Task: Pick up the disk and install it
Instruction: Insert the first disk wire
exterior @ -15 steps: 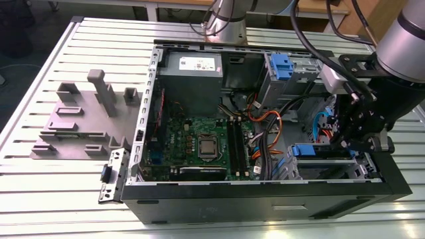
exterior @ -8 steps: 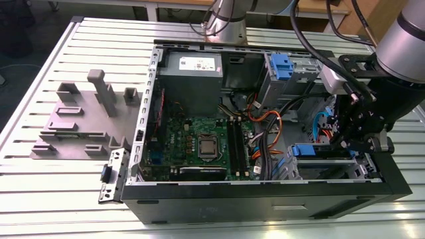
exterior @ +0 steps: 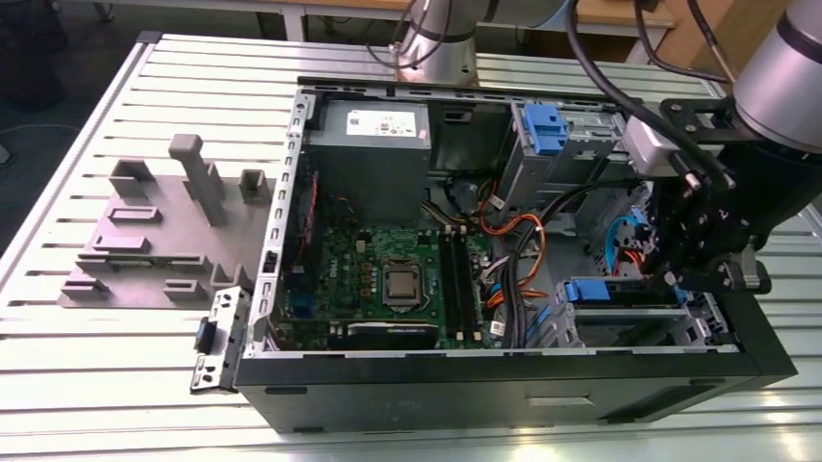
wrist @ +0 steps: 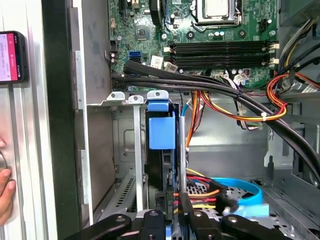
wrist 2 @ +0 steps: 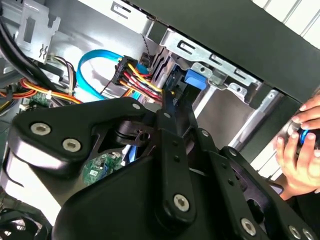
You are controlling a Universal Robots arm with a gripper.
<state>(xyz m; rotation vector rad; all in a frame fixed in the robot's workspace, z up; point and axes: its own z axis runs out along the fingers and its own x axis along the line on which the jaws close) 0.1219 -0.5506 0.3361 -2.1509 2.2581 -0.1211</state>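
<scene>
Disk [wrist: 162,131] standing edgewise in the drive cage [wrist: 127,150], jaws part open at its rigid, slick, shock-sensitive carrier edges.

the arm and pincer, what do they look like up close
The arm is a thick silver-grey tube with black cables running along it. The pincer is matte black, built of flat linkage bars joined by round silver screw heads, with a grey block mounted above it in the exterior view.

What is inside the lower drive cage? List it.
A blue carrier shows its tab in one slot of the cage. Whether it holds the disk cannot be seen: cage walls cover the rest.
</scene>
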